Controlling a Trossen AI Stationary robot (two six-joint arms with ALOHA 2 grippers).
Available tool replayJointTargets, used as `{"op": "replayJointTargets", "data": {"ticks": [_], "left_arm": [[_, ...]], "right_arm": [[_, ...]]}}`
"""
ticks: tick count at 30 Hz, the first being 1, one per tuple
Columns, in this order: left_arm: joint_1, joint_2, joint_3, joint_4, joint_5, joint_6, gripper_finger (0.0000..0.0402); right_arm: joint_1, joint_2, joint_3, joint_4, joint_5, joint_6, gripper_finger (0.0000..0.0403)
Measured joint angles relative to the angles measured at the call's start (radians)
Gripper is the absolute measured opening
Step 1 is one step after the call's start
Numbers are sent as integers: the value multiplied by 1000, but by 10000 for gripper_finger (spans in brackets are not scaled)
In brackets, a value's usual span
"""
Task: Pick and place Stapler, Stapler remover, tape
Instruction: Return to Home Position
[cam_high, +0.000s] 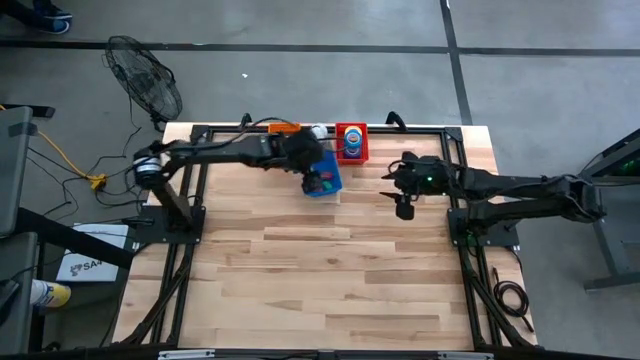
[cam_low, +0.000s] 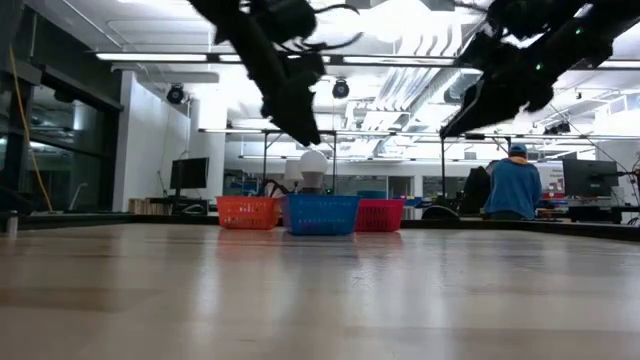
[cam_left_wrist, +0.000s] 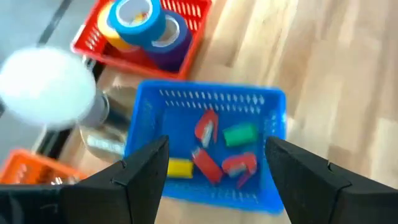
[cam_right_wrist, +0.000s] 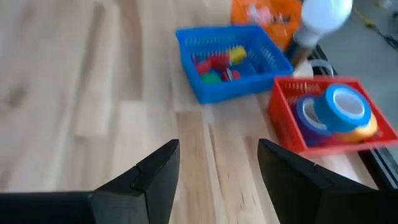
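- Closest to the lens in the left wrist view are the fingers (cam_left_wrist: 134, 180) of the left gripper (cam_left_wrist: 217, 149), spread wide with nothing between them. Past them sits the blue basket (cam_left_wrist: 214, 98) holding red staplers (cam_left_wrist: 208, 165), a green stapler (cam_left_wrist: 240, 134) and a yellow stapler (cam_left_wrist: 179, 167). Beside it is the red basket (cam_left_wrist: 93, 46) with the tape (cam_left_wrist: 135, 15) rolls stacked inside (a blue one on top).
- Right wrist view: I see the right gripper (cam_right_wrist: 219, 149) equally spread and empty above the bare table (cam_right_wrist: 62, 74), with both baskets ahead of it.
- High view: the left gripper hovers over the blue basket at the far edge. The right one hangs near the red basket, off to its side. An orange basket (cam_high: 283, 128) peeks out by the left arm.
- Low view: orange, blue and red baskets stand in a row, and a person (cam_low: 515, 187) in blue is in the room behind.
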Motion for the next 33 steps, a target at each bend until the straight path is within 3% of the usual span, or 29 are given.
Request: {"op": "replayJointTargets", "data": {"ticks": [6, 15, 19, 24, 33], "left_arm": [[-1, -273, -338, 227, 41, -29, 262], [0, -774, -791, 503, 53, -53, 262], [1, -954, -922, 548, 52, -68, 262], [1, -1132, -1062, 602, 46, -71, 262], [1, -1314, -1154, 601, 126, -81, 262]], "right_arm": [[-77, -171, -60, 95, -171, 27, 208], [-215, -412, -213, 236, -209, 159, 208], [-260, -491, -242, 245, -306, 210, 208], [-289, -597, -308, 273, -320, 266, 208], [-290, -772, -387, 303, -352, 351, 208]]}}
